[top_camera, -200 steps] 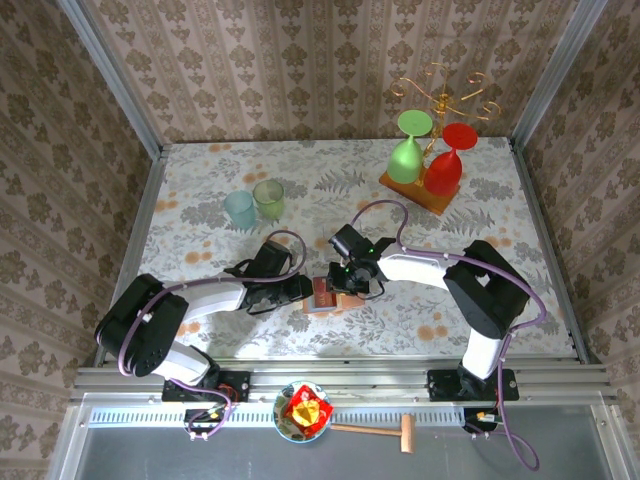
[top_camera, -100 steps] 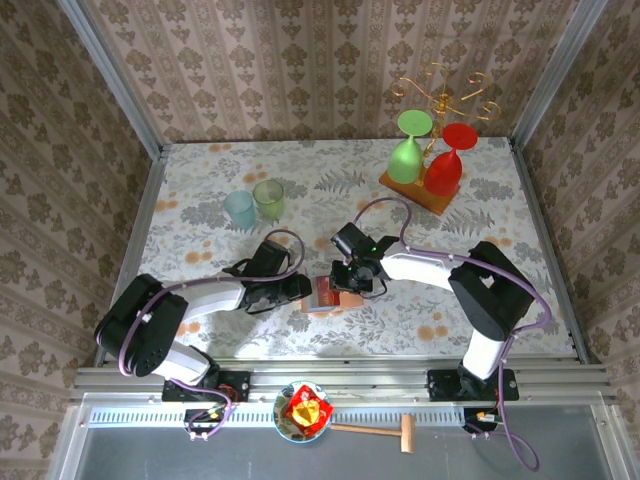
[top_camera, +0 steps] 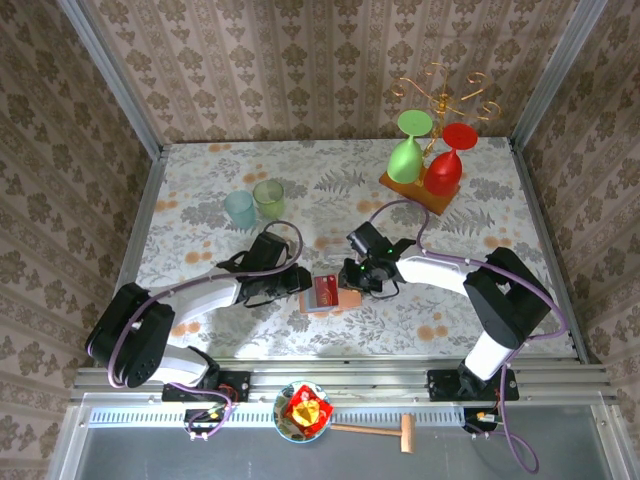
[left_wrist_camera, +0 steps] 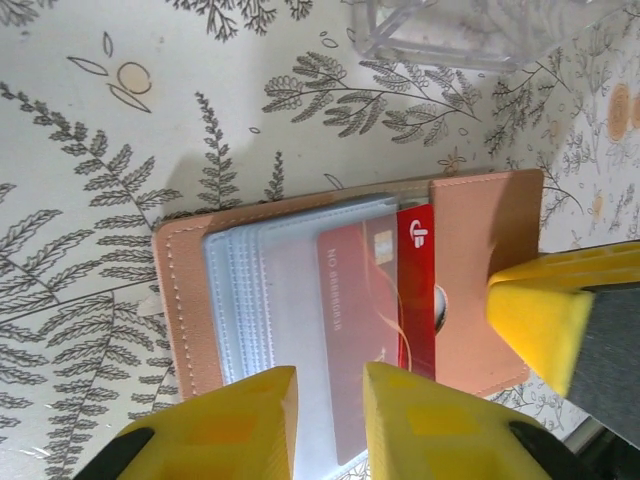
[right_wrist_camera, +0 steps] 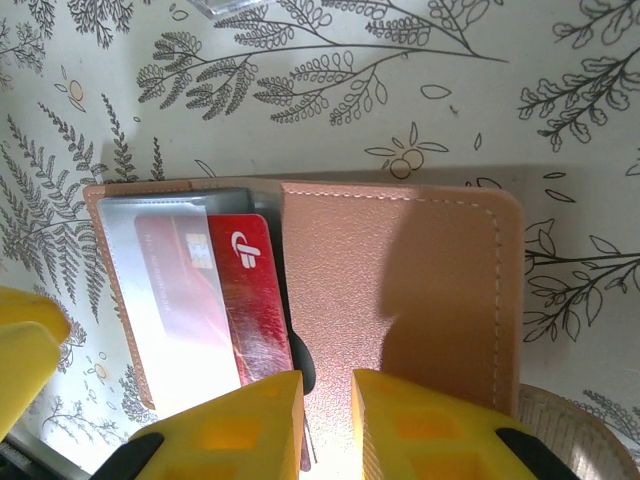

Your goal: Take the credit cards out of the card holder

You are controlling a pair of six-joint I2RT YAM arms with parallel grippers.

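Observation:
The card holder [top_camera: 340,300] lies open and flat mid-table, salmon cover [left_wrist_camera: 480,230] outward and grey-blue clear sleeves inside. A red credit card [left_wrist_camera: 415,290] sticks partly out of a sleeve, its white logo showing [right_wrist_camera: 250,290]; the rest shows pink through the plastic. My left gripper [left_wrist_camera: 330,385] sits over the sleeve side [top_camera: 300,283], jaws a narrow gap apart with nothing pinched. My right gripper [right_wrist_camera: 327,385] sits over the salmon flap [right_wrist_camera: 400,280] on the wallet's right [top_camera: 357,277], jaws also narrowly apart. Whether the fingertips touch the leather I cannot tell.
A teal cup [top_camera: 240,208] and a green cup [top_camera: 268,198] stand behind the left arm. At the back right a wooden stand holds a green glass [top_camera: 405,160] and a red glass [top_camera: 443,172]. A bowl [top_camera: 303,412] and wooden mallet [top_camera: 385,430] lie below the table edge.
The card holder is still open and the red card still shows. My right gripper moved right with the flap; my left gripper rose slightly over the sleeves.

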